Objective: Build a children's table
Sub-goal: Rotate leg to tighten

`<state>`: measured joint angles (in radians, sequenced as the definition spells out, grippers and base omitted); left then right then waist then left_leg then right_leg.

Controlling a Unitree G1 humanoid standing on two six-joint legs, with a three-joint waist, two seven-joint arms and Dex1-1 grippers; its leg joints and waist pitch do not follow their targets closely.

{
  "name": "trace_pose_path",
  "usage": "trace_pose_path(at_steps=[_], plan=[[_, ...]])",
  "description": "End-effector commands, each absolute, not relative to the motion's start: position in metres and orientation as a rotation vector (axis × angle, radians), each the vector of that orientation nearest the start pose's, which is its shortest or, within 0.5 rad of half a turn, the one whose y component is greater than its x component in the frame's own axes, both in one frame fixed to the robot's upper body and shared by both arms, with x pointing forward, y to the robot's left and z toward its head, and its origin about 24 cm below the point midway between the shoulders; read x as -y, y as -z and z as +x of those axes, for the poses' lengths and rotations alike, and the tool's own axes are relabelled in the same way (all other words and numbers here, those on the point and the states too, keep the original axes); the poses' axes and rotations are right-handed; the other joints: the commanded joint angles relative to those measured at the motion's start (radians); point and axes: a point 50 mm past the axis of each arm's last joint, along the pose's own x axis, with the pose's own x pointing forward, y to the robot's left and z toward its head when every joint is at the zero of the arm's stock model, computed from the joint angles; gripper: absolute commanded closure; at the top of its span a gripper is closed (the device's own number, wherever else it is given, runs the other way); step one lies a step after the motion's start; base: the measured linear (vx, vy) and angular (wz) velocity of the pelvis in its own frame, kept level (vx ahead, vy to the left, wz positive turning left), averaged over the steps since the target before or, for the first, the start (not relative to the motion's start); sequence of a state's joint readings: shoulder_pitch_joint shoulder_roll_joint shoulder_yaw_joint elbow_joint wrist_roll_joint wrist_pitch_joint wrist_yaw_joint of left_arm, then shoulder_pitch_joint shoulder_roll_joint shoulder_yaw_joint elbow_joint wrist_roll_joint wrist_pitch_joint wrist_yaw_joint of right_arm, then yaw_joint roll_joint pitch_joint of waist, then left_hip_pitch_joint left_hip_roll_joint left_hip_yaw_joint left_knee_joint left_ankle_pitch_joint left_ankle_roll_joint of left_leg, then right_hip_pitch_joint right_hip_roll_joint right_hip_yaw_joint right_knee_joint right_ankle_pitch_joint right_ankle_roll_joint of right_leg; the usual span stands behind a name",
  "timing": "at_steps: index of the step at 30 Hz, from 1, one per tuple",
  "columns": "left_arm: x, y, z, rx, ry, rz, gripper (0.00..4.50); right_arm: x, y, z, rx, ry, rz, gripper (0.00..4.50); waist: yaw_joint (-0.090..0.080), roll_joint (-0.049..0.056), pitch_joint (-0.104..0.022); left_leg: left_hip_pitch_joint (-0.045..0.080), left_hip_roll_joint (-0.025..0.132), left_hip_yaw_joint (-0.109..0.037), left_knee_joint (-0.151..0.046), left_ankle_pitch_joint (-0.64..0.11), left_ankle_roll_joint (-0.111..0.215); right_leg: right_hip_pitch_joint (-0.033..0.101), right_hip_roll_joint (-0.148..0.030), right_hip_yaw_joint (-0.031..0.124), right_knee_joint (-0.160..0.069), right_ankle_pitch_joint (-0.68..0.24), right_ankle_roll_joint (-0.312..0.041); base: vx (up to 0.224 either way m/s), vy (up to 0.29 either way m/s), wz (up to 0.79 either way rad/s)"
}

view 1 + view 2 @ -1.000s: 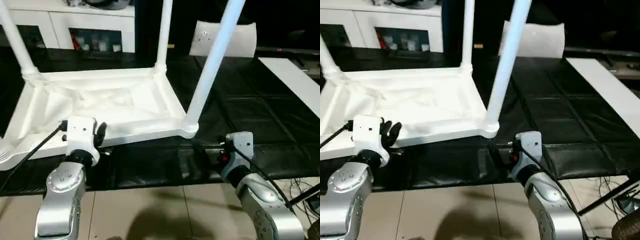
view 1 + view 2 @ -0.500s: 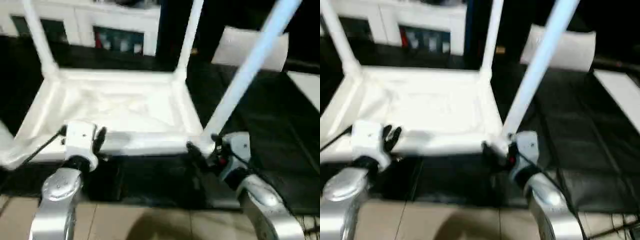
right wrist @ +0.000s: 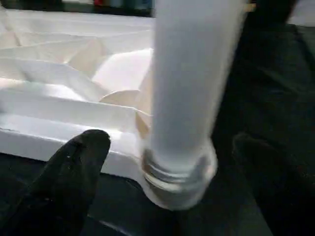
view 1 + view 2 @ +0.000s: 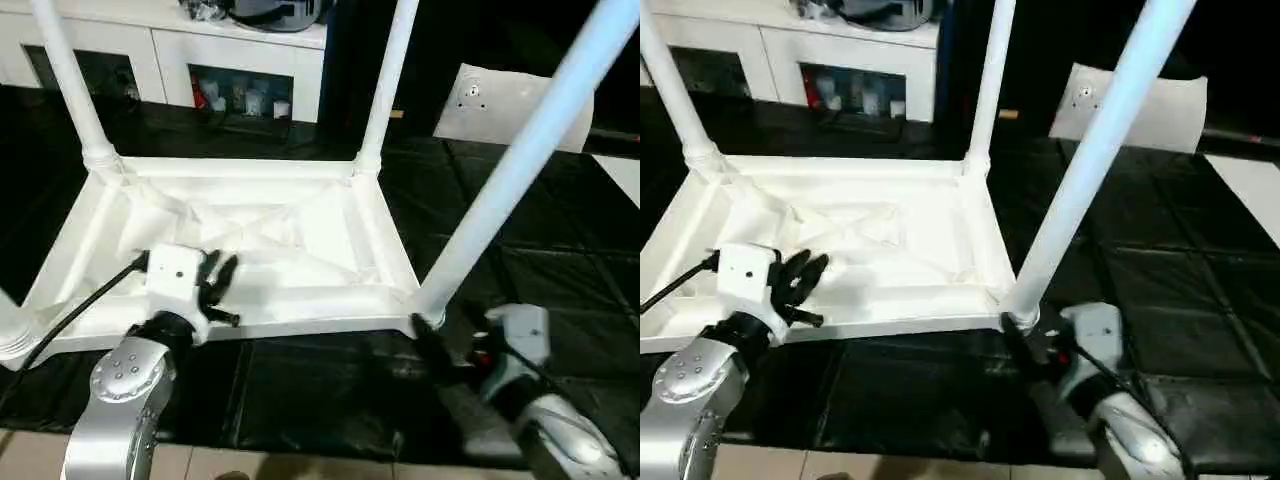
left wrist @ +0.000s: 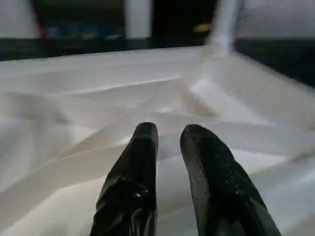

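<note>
Our right gripper (image 4: 1035, 340) has come up to the tabletop (image 4: 250, 235) over the last second. It hung back off the near right corner then; now its spread fingers (image 3: 74, 167) straddle the base of the near right leg (image 3: 189, 88), one on each side, apart from the tube as far as the right wrist view lets us judge. The head camera has tipped and shifted too, so the tabletop only looks moved; it lies where it was, upside down on the black mat (image 4: 560, 290), ribbed underside up.

The far left leg (image 4: 70, 85), the far right leg (image 4: 390, 85) and the near right one stand in their corner sockets; the near left corner runs off the picture's edge, so we cannot say whether its leg is seated. We judge the build to be close to done, with our right arm lining up to grip the near right leg, perhaps to press it home in its socket or to steady the table.

Our left gripper (image 4: 215, 285) hovers over the tabletop's near edge, towards the left corner, its forearm rising from below. Its fingers (image 5: 138, 162) stand close together with a narrow gap and nothing between them, pointing across the ribs towards the far side.
</note>
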<state>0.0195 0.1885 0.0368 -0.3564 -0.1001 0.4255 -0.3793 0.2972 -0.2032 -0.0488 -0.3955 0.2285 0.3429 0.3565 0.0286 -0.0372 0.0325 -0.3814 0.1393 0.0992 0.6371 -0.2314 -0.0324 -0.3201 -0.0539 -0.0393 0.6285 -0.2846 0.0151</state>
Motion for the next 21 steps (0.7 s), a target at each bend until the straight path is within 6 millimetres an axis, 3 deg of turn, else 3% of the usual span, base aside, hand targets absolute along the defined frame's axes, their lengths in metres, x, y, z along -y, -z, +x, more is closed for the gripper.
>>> trace_pose_path(at_steps=[1,2,3,4,6,9,10,13,15,16,17,18,19,21], plan=[[-0.151,-0.084,0.25,-0.103,0.519,0.097,3.27,0.188,-0.052,0.191,-0.2,-0.317,0.024,0.0,-0.004,0.011,-0.024,0.029,0.077,-0.011,-0.098,-0.033,0.07,0.017,-0.084,0.042,-0.072,0.092,-0.206,-0.072,0.009,0.04],[-0.148,-0.084,0.254,-0.106,0.547,0.112,3.27,0.188,-0.053,0.191,-0.202,-0.34,-0.008,0.0,-0.005,0.006,-0.014,0.036,0.08,-0.005,-0.114,-0.213,0.03,0.01,-0.083,0.046,-0.086,-0.067,-0.202,-0.096,-0.002,0.05],[-0.147,-0.084,0.256,-0.108,0.558,0.119,3.27,0.188,-0.053,0.191,-0.202,-0.349,-0.024,0.0,-0.008,0.005,-0.006,0.035,0.079,-0.002,-0.121,-0.283,0.009,0.009,-0.084,0.047,-0.094,-0.163,-0.192,-0.096,-0.002,0.05],[-0.144,-0.084,0.26,-0.119,0.596,0.127,3.27,0.188,-0.054,0.192,-0.2,-0.356,-0.033,0.0,-0.013,0.0,0.003,0.042,0.083,0.002,-0.126,-0.393,-0.042,-0.005,-0.095,0.052,-0.115,-0.367,-0.161,-0.112,0.002,0.01],[-0.136,-0.084,0.266,-0.13,0.684,0.139,3.27,0.187,-0.055,0.193,-0.192,-0.378,-0.034,0.0,-0.015,0.002,0.004,0.044,0.079,-0.004,-0.127,-0.445,-0.069,-0.013,-0.101,0.054,-0.127,-0.504,-0.112,-0.098,-0.001,-0.03],[-0.119,-0.08,0.275,-0.192,0.892,0.196,3.17,0.187,-0.058,0.196,-0.208,-0.441,-0.046,0.0,-0.019,0.001,-0.005,0.034,0.082,-0.008,-0.133,-0.405,-0.073,-0.006,-0.098,0.05,-0.122,-0.431,-0.1,-0.061,0.002,-0.1],[-0.115,-0.078,0.278,-0.217,0.945,0.218,3.17,0.188,-0.057,0.196,-0.235,-0.465,-0.043,0.0,-0.02,0.003,-0.006,0.035,0.081,-0.006,-0.134,-0.386,-0.067,-0.01,-0.094,0.051,-0.118,-0.379,-0.105,0.0,0.0,0.0],[-0.103,-0.072,0.285,-0.288,1.097,0.272,3.17,0.186,-0.059,0.197,-0.257,-0.551,-0.059,0.0,-0.029,0.004,-0.011,0.033,0.084,-0.002,-0.133,-0.341,-0.047,-0.005,-0.094,0.052,-0.108,-0.278,-0.14,0.0,0.0,0.0],[-0.099,-0.071,0.291,-0.313,1.145,0.313,3.17,0.185,-0.063,0.199,-0.255,-0.592,-0.071,0.0,-0.031,0.005,-0.021,0.024,0.085,0.001,-0.13,-0.26,-0.026,0.003,-0.095,0.05,-0.099,-0.178,-0.165,0.0,0.0,0.0],[-0.098,-0.07,0.295,-0.33,1.16,0.32,3.17,0.184,-0.064,0.199,-0.256,-0.619,-0.071,0.0,-0.029,0.009,-0.03,0.024,0.088,0.004,-0.121,-0.179,-0.005,0.005,-0.096,0.048,-0.087,-0.045,-0.192,0.0,0.0,0.0],[-0.098,-0.07,0.297,-0.337,1.164,0.321,3.17,0.183,-0.065,0.199,-0.258,-0.629,-0.071,0.0,-0.03,0.007,-0.032,0.02,0.088,0.007,-0.118,-0.134,0.011,0.008,-0.097,0.048,-0.082,0.022,-0.204,0.0,0.0,0.0],[-0.095,-0.071,0.301,-0.355,1.199,0.328,3.17,0.181,-0.066,0.199,-0.266,-0.671,-0.078,0.0,-0.025,0.009,-0.046,0.016,0.083,0.015,-0.102,-0.001,0.059,0.013,-0.093,0.045,-0.065,0.218,-0.232,0.0,0.0,0.0],[-0.094,-0.072,0.303,-0.373,1.218,0.32,3.17,0.18,-0.067,0.199,-0.273,-0.695,-0.081,0.0,-0.025,0.007,-0.049,0.016,0.082,0.019,-0.096,0.058,0.09,0.014,-0.092,0.044,-0.055,0.315,-0.255,0.0,0.0,0.0],[-0.093,-0.073,0.306,-0.396,1.25,0.312,3.17,0.18,-0.069,0.199,-0.281,-0.718,-0.084,0.0,-0.022,0.006,-0.05,0.013,0.082,0.023,-0.091,0.087,0.118,0.015,-0.095,0.044,-0.05,0.367,-0.272,0.0,0.0,0.0]])
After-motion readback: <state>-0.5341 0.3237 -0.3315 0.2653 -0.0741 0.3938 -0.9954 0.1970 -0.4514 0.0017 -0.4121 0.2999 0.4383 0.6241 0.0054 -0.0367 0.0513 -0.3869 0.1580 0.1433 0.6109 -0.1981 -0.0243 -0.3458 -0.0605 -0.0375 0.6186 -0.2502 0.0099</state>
